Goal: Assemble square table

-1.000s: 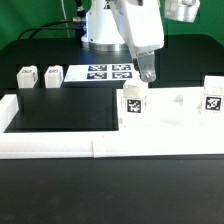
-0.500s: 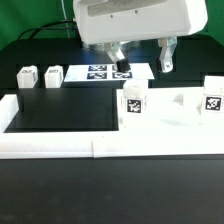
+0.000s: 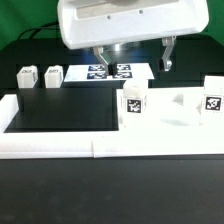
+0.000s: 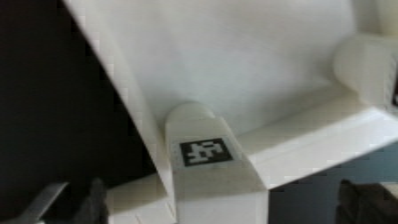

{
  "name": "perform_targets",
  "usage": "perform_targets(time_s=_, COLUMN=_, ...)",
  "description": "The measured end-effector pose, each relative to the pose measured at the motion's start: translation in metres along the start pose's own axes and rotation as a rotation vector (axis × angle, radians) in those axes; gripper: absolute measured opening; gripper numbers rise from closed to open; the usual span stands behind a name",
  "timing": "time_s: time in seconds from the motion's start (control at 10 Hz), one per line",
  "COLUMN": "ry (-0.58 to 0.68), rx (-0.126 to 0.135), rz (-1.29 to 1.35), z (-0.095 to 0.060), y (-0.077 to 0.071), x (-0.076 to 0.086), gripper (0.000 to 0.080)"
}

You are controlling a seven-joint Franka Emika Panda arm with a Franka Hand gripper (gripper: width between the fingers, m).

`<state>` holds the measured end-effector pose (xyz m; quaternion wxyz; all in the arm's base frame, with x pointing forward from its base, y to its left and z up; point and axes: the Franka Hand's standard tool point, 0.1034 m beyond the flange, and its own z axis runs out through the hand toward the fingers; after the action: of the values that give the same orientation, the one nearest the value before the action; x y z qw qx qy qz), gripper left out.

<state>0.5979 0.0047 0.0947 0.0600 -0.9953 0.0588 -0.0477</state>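
The white square plate (image 3: 172, 101) lies at the exterior view's right, with two tagged white legs standing on it, one at its near-left corner (image 3: 132, 103) and one at its right (image 3: 212, 95). Two loose tagged legs (image 3: 27, 77) (image 3: 54, 75) stand at the left. My gripper (image 3: 133, 62) hangs open above the plate, its fingers (image 3: 100, 60) spread wide. In the wrist view a tagged leg (image 4: 205, 150) on the plate (image 4: 196, 50) lies between the open gripper (image 4: 205, 205) fingers (image 4: 54, 205), untouched.
The marker board (image 3: 112, 72) lies at the back behind the gripper. White border rails (image 3: 60, 145) run along the front and left of a black mat (image 3: 60, 105).
The gripper has turned from side-on to face-on, its body has shifted toward the exterior view's left, and its fingers have stayed open. Plate and legs have not moved.
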Motion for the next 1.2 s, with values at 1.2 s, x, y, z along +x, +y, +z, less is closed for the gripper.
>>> perform_targets(time_s=1.2, ry=-0.088, rx=-0.079, rz=0.003, z=0.076, y=0.036, x=-0.037, gripper=0.0649)
